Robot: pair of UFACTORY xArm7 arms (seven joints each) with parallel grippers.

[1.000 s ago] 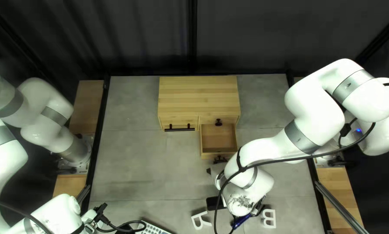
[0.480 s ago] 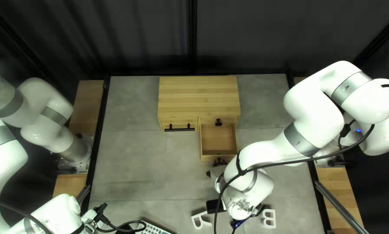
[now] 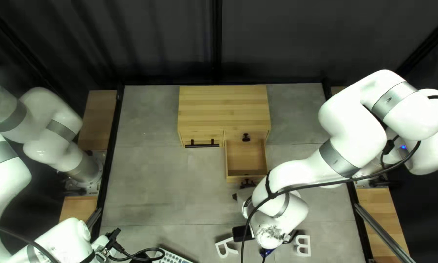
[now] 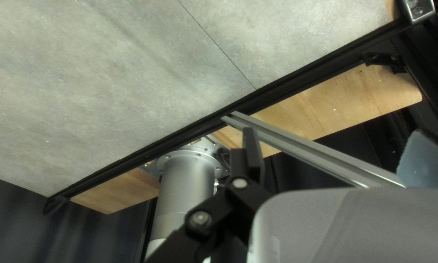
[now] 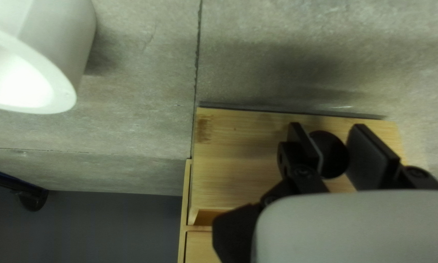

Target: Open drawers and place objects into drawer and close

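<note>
My right tool (image 3: pixel 247 184) grips the black knob (image 5: pixel 332 155) of the drawer (image 3: pixel 246 178), which stands pulled out from the front of the wooden cabinet (image 3: pixel 223 107). Well in front of the cabinet lie two white letters (image 3: pixel 308 246). I cannot tell whether my left tool (image 3: pixel 101 246) is open or closed.

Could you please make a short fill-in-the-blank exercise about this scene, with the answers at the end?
1. The right gripper is closed on the drawer's round black ____.
2. The pulled-out drawer has ____ lying inside it.
3. Beside it in the cabinet, the front with the long bar handle is ____.
4. The two letter shapes on the table are ____ in colour.

Missing words: knob; nothing; closed; white.
</note>
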